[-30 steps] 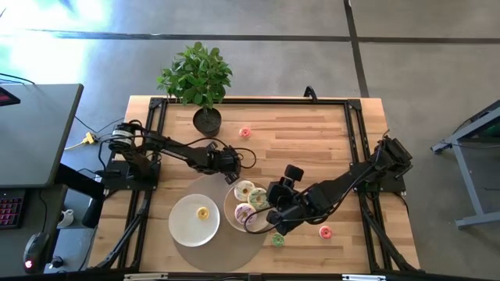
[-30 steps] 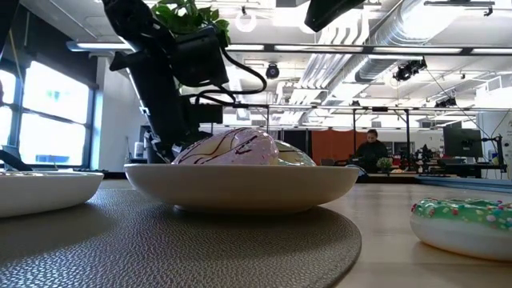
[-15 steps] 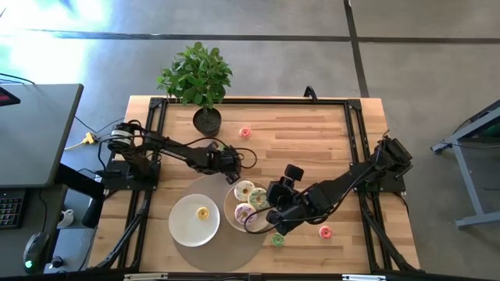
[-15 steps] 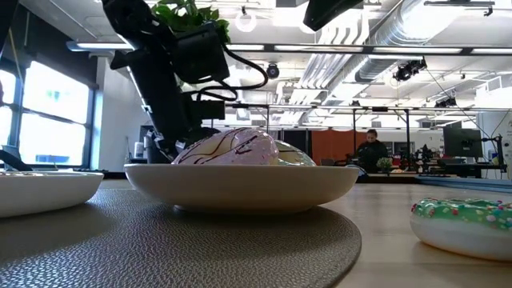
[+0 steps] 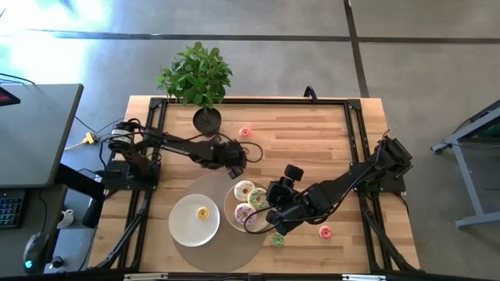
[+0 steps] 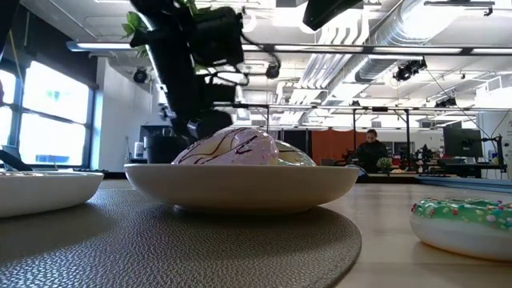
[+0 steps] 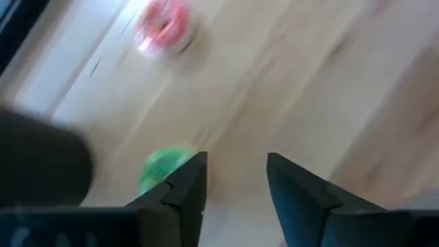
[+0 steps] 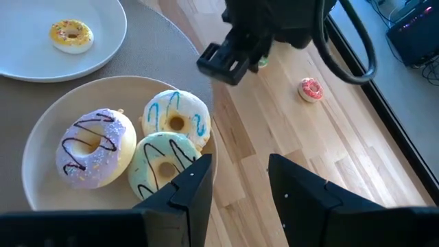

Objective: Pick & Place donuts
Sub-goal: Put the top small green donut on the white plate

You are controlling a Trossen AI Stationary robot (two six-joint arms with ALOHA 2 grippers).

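Three larger donuts, pink [image 8: 92,147], cream [image 8: 177,120] and green [image 8: 164,165], lie flat in a cream plate [image 8: 42,140]. A tiny yellow donut [image 8: 71,34] lies on a white plate [image 5: 183,226]. On the bare wood lie a tiny green donut [image 7: 164,168], a tiny red-pink one [image 8: 311,89] and a pink one [image 5: 325,231]. My left gripper [image 7: 233,185] hangs open above the wood just beyond the cream plate, the tiny green donut beside one finger. My right gripper [image 8: 236,185] hovers open over the cream plate's far right rim.
Both plates stand on a round grey mat [image 5: 211,254]. A potted plant [image 5: 207,117] stands at the far edge, left of the middle. A dark metal frame [image 5: 351,140] runs around the tabletop. Bare wood lies to the far right.
My left gripper has risen and gone toward the table's far edge and a little to the right, away from the cream plate's rim. The donuts in the plates have stayed where they were.
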